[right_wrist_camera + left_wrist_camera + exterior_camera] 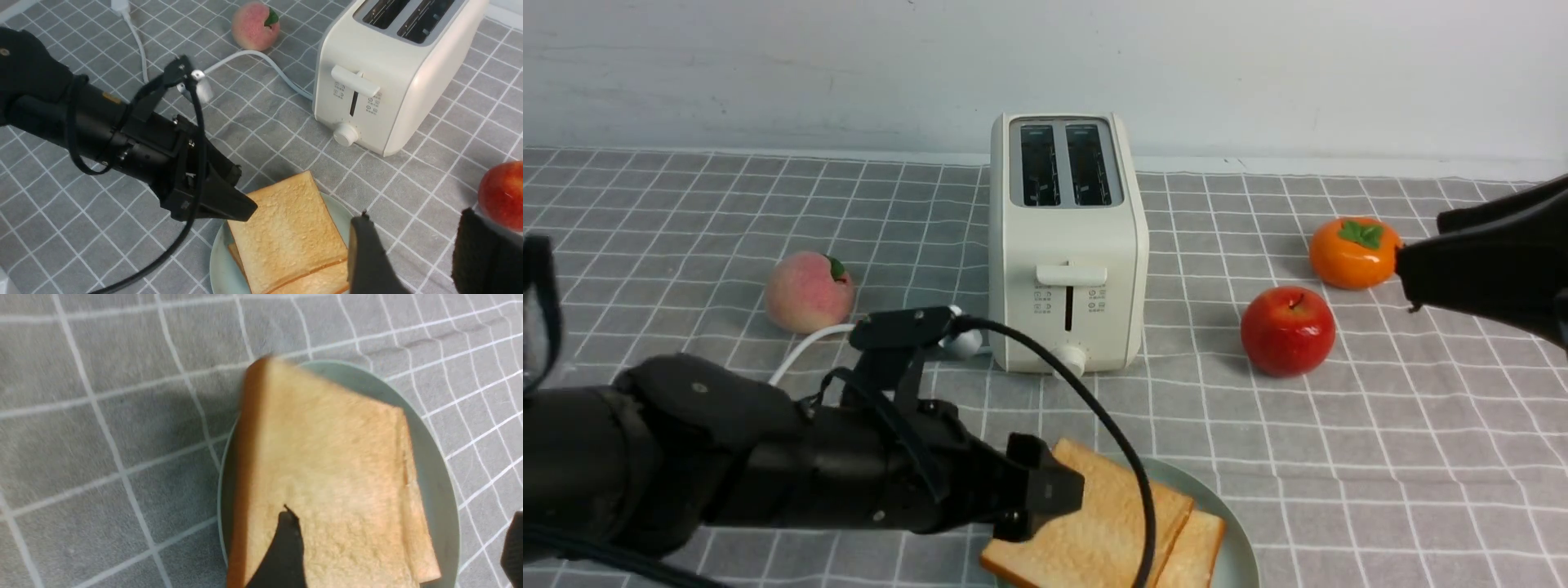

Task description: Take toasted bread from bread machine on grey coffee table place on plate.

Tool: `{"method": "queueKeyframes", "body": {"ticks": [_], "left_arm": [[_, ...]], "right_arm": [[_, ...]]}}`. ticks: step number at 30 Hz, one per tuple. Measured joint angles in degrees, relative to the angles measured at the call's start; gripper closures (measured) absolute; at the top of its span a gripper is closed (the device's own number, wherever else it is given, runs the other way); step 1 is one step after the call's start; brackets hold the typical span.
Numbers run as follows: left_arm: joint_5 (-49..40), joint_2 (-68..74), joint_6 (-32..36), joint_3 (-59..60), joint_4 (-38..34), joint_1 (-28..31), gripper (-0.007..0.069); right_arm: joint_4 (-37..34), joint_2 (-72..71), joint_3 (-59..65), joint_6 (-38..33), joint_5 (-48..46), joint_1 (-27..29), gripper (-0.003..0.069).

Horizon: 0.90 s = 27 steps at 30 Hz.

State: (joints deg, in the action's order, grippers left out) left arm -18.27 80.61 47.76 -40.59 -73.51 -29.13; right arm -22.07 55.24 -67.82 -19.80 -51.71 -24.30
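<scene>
Both square golden-tan toast slices (1107, 510) lie stacked on the round pale mint-green plate (1233, 539), at 6 o'clock from the empty cream-white toaster (1066, 245). The left gripper (239, 192) stands wide open and empty over the stack's 9 o'clock edge, and the bare grey checked surface (1380, 457) at 9 o'clock should permit withdrawal. The right gripper (414, 216), open and empty, hovers at 3 o'clock.

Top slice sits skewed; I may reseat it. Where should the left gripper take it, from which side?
Take the top slice by its corner nearest the toaster, pinched across its thickness, coming low from the robot's left. It lies flat; that corner seems to overhang the plate rim.
</scene>
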Motion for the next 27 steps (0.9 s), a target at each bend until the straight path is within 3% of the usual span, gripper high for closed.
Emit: {"method": "queueKeyframes", "body": {"ticks": [2, 4, 9, 11, 13, 14, 17, 18, 19, 22, 23, 27], "left_arm": [[-0.69, -2.64, -3.32, 0.00, 3.26, 0.93, -0.0031], [-2.89, -8.11, -10.51, 0.00, 11.00, 3.69, -0.0014], [-13.29, -18.12, -27.89, 0.00, 31.81, 8.88, 0.0100], [-19.27, -22.45, -37.99, 0.00, 41.32, 9.67, 0.0191], [-21.48, -23.79, -41.76, 0.00, 43.86, 9.66, 0.0223], [-25.90, -26.30, -46.44, 0.05, 48.11, 9.66, 0.0295], [-32.21, -31.20, -52.62, 0.11, 54.05, 9.66, 0.0437], [-32.46, -31.56, -52.62, 0.11, 54.40, 9.66, 0.0437], [-33.68, -35.14, -55.95, 0.11, 57.27, 9.66, 0.0515], [-34.46, -40.93, -61.38, 0.11, 61.32, 9.66, 0.0618], [-34.46, -41.34, -61.79, 0.11, 61.59, 9.66, 0.0624], [-39.49, -49.75, -68.55, 0.11, 64.32, 9.66, 0.0638]], "right_arm": [[0.06, 0.00, 0.00, 0.00, 0.00, 0.00, 0.0361], [0.37, 0.00, 0.00, 0.00, 0.00, 0.00, 0.0362], [2.88, 0.00, 0.00, 2.05, -0.04, 0.00, 0.0363], [5.89, 0.00, 0.00, 4.81, -0.39, 0.00, 0.0363], [6.92, 0.00, 0.00, 5.97, -0.72, 0.00, 0.0363], [9.25, -0.04, 0.00, 8.71, -1.98, 0.00, 0.0363], [13.35, -0.63, 0.16, 14.97, -4.58, 0.00, 0.0374], [13.65, -0.81, 0.23, 15.45, -4.72, 0.00, 0.0375], [16.11, -2.01, 1.19, 19.20, -5.01, 0.00, 0.0399], [19.86, -5.52, 4.70, 22.78, -3.07, 0.00, 0.0468], [20.08, -5.87, 5.06, 23.19, -2.75, 0.00, 0.0474], [23.94, -15.74, 16.07, 26.58, 6.46, 0.00, 0.0650]]}}
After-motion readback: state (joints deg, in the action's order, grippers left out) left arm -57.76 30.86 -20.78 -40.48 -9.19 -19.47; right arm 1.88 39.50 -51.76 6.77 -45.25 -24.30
